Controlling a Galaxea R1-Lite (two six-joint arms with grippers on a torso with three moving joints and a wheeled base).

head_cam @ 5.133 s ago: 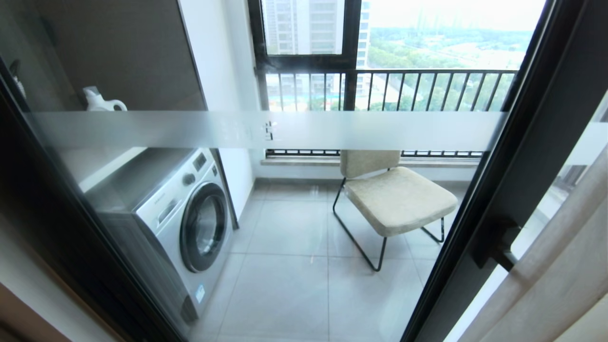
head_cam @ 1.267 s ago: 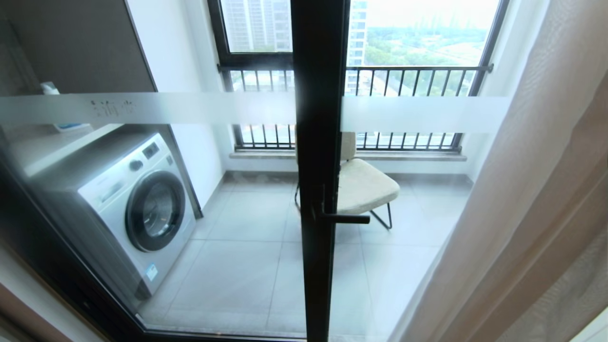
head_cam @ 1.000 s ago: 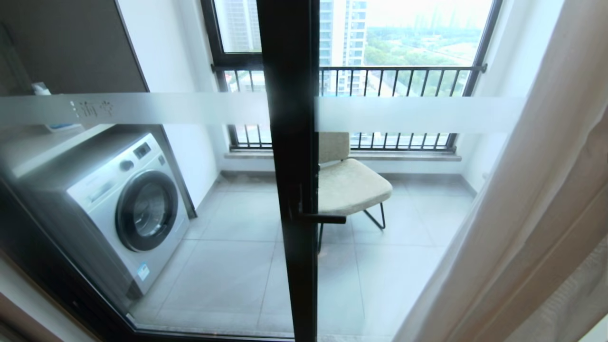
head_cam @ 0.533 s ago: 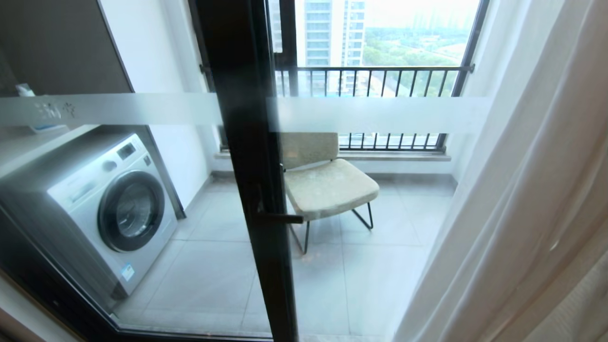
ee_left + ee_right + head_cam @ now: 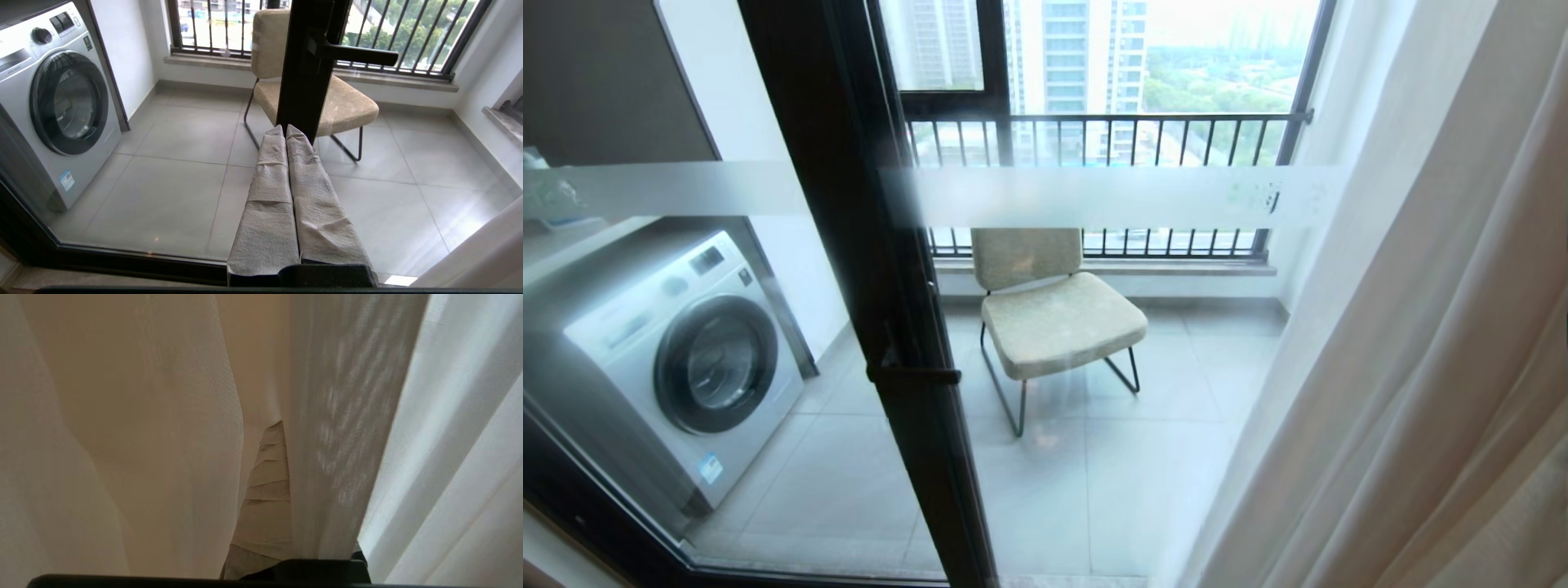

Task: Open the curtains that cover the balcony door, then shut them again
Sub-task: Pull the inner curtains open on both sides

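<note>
The balcony door [image 5: 849, 245] is glass in a thick black frame, with a frosted white band [image 5: 1094, 196] and a black handle [image 5: 915, 376]. The curtains [image 5: 1421, 367] hang bunched along the right side, sheer white in front of beige folds, and most of the glass is uncovered. In the right wrist view my right gripper [image 5: 284, 426] sits inside the curtains [image 5: 335, 416], shut on a sheer fold. One taped finger [image 5: 265, 477] shows; the other is hidden by cloth. My left gripper [image 5: 285, 127] is shut and empty, pointing at the door frame [image 5: 302, 81]. Neither gripper shows in the head view.
Behind the glass stand a silver washing machine [image 5: 678, 359] at the left and a beige chair [image 5: 1054, 318] on black wire legs. A barred railing [image 5: 1111, 131] crosses the far window. The door's bottom rail [image 5: 122, 261] runs low in front of me.
The whole head view has slid left, so the camera has moved right: the black door frame went from centre to left. The curtains fill about as much of the right side.
</note>
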